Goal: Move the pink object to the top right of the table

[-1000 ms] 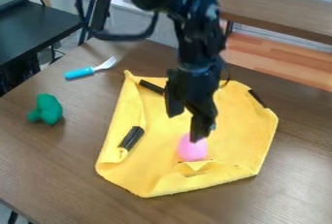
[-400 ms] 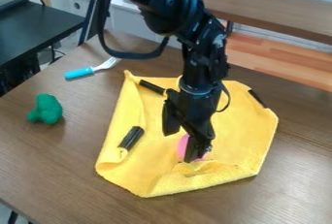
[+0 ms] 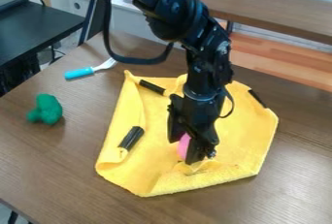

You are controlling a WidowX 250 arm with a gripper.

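Object in pink (image 3: 184,144), sitting on the yellow cloth (image 3: 243,136), a bit below the middle of the view, close to the cloth's folded near edge. Partly hidden by the black gripper (image 3: 182,152), down low right over it. Spread around the pink thing or pinching it? Honestly can't tell from this angle. Black arm (image 3: 210,58) running up from there to the top edge of the view, with a dark cable (image 3: 133,61) looping off its left side. Cloth kinda rumpled, edges curled in, with a short black piece (image 3: 131,138) lying at its left side, another black piece (image 3: 152,87) up near the back left corner, plus a dark strip (image 3: 257,98) along the back right edge. All of that on a brown wooden table (image 3: 52,169). Further out, over on the left, a lumpy green thing (image 3: 46,109), well apart from the cloth. Behind that, a fork with a blue handle (image 3: 79,73), tines pointing toward the back. Past the table, a black tabletop (image 3: 39,29) at upper left and a brown bench top (image 3: 279,12) across the upper right.
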